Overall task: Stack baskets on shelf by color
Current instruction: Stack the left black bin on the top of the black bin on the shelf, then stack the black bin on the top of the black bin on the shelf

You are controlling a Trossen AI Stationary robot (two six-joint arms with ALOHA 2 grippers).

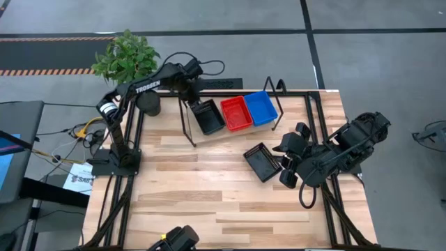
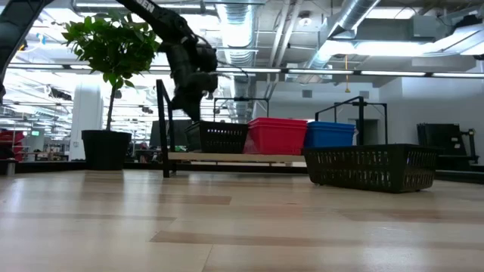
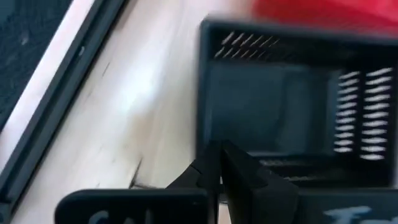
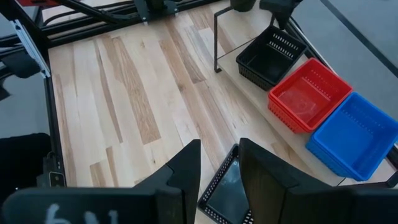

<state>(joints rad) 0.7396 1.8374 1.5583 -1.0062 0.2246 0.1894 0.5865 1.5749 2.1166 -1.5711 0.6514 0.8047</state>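
Note:
A black basket (image 1: 209, 116) sits at the left end of the shelf (image 2: 227, 157). Beside it are nested red baskets (image 1: 235, 113), then blue ones (image 1: 261, 108) at the right end. Another black basket (image 1: 263, 162) rests flat on the table in front of the shelf, also visible in the low view (image 2: 370, 168). My left gripper (image 3: 219, 163) is shut at the far-left end of the shelf's black basket. My right gripper (image 4: 219, 163) is open and hovers above the right side of the table's black basket (image 4: 227, 193), clear of it. My left gripper has its shut fingers (image 3: 249, 180) on the rim of the black basket's short end wall (image 3: 273, 163), near a corner. It comes slanting down from the table's far left. The fingers hide the exact pinch. The basket's bottom rests on the shelf board.
A potted plant (image 1: 125, 56) with a dark pot (image 2: 106, 147) stands at the table's far-left corner, close behind the left arm. The shelf's black wire legs (image 1: 187, 125) rise at both ends. Bare wooden tabletop (image 1: 209, 195) lies toward the near edge.

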